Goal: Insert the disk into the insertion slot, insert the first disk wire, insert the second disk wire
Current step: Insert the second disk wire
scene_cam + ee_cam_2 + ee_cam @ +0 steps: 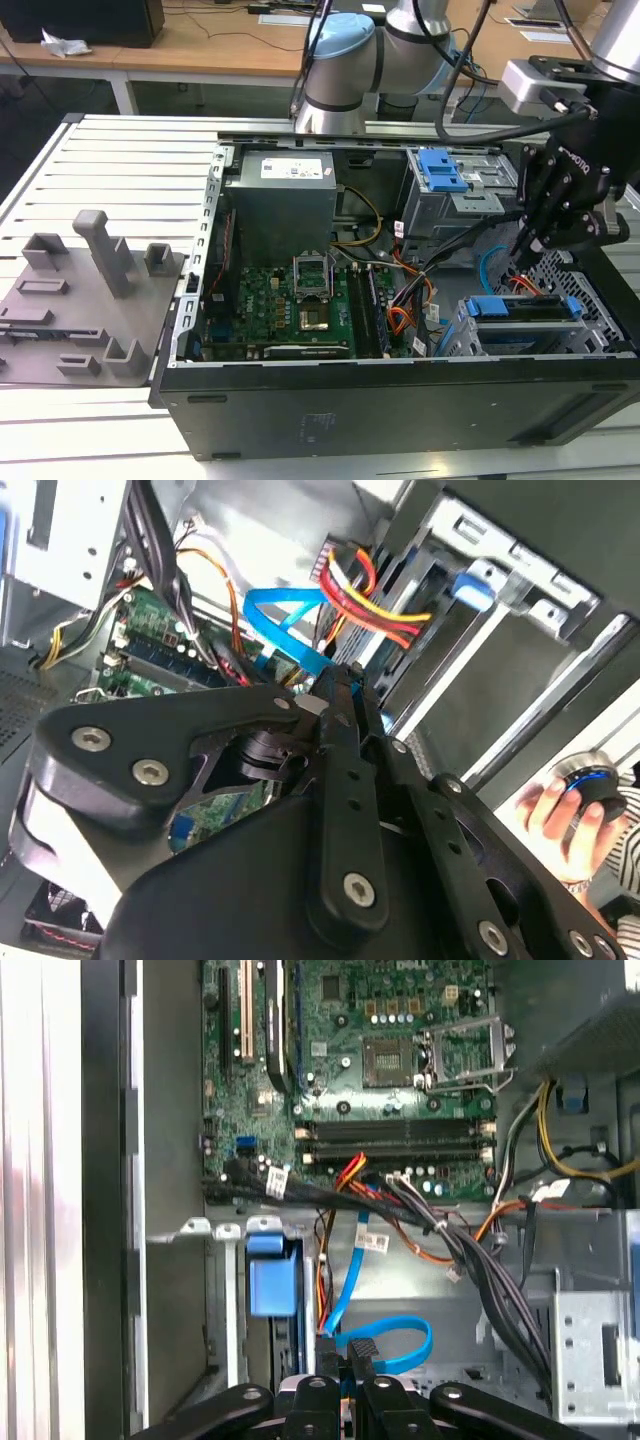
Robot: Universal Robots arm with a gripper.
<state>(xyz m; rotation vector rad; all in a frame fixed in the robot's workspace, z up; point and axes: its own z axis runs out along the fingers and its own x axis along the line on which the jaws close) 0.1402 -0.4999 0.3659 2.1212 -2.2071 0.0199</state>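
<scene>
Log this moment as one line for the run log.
disk seated in insertion slot | end effector at second disk wire behind the disk | orange-red cable bundle beside it

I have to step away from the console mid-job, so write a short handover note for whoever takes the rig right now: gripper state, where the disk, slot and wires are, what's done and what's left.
Gripper: over the drive cage end of the open case, closed on the plug end of the second disk wire, the light-blue flat cable.
Disk: already sits in the insertion slot, blue carrier showing, at the exterior view's right.
Orange-red cable bundle: runs to the disk area; whether it is seated cannot be told.
Done: disk insertion.
Left: the light-blue plug is not yet visibly seated; confirm the first wire.
A person's hand shows beside the case in the second wrist view.
</scene>
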